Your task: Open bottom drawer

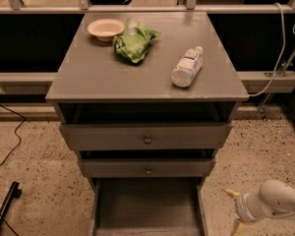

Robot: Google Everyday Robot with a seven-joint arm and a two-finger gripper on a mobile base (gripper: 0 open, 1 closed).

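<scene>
The bottom drawer (pixel 147 205) of the grey cabinet is pulled far out. I look down into its empty inside. Its front panel and knob are cut off by the lower edge of the view. Above it are the mid-sized drawer (pixel 147 168) and the widest drawer (pixel 146 137), each with a small round knob and each slightly out. My gripper (pixel 234 210) is at the lower right, over the floor to the right of the open drawer and apart from it. Its yellowish fingers (pixel 231 193) are spread and hold nothing.
On the cabinet top (pixel 88 73) are a cream bowl (pixel 105 28), a green bag (pixel 134 39) and a plastic bottle (pixel 188 67) lying on its side. A black cable (pixel 10 146) and a dark stand foot (pixel 5 208) lie on the speckled floor at the left. A rail runs behind.
</scene>
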